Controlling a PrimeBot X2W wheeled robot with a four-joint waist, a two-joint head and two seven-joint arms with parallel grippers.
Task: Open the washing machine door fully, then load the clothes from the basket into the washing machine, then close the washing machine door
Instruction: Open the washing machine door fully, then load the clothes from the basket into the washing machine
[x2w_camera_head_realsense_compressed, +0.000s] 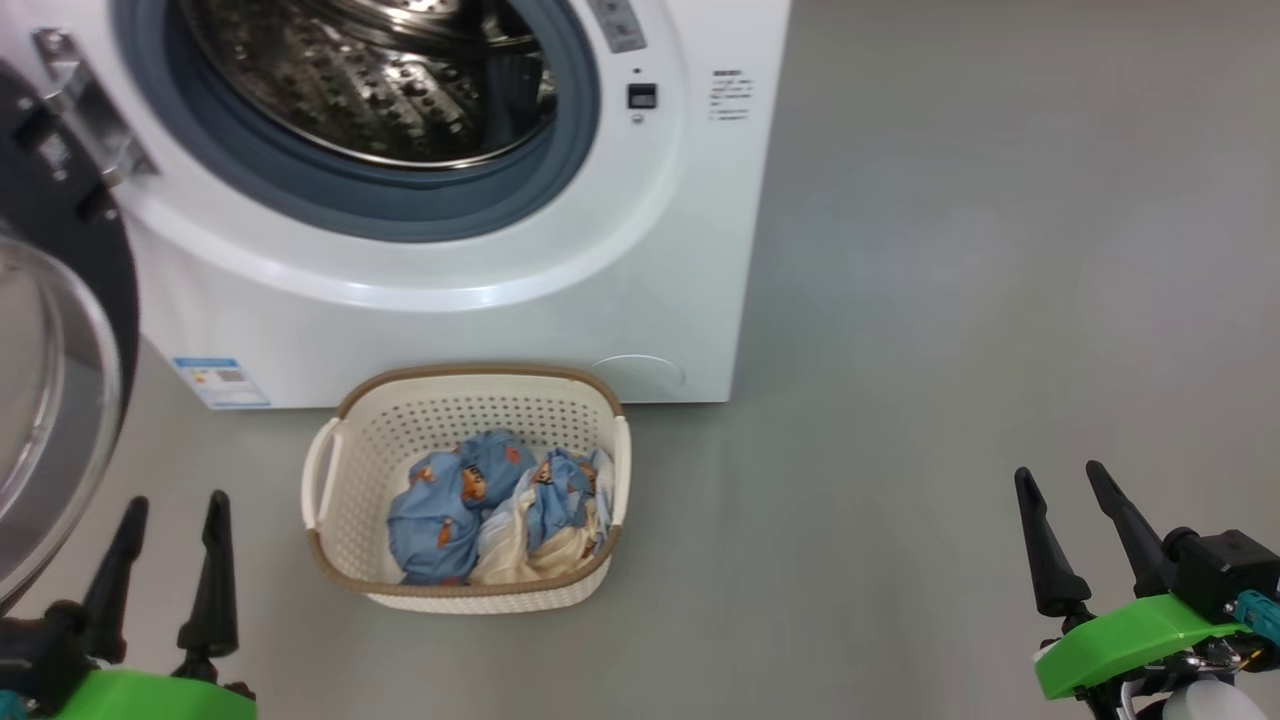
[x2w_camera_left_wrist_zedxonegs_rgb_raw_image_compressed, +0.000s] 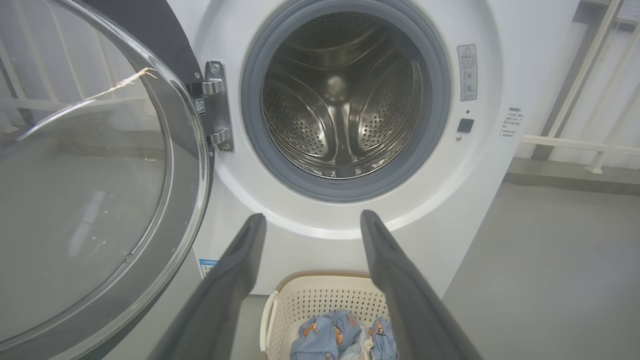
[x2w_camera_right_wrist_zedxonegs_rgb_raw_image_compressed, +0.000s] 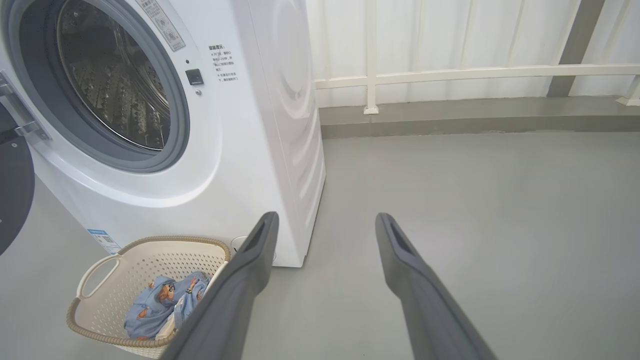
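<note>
Now I am holding my left claw (x2w_camera_head_realsense_compressed: 178, 498) and right claw (x2w_camera_head_realsense_compressed: 1058, 468) empty, fingers apart, flanking the cream-white perforated plastic basket (x2w_camera_head_realsense_compressed: 360, 470), readying for its light-blue animal-print clothes (x2w_camera_head_realsense_compressed: 450, 510), perhaps two pieces.

Bright, even light, soft shadows — reflections on the washing machine door (x2w_camera_left_wrist_zedxonegs_rgb_raw_image_compressed: 100, 200), wrist views bowed.

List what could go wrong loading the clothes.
1. The door stands open close to the left gripper; that arm could knock it.
2. The clothes lie bunched in the basket; a grab might drag it.
3. Fabric left on the gasket could block closing.
</note>
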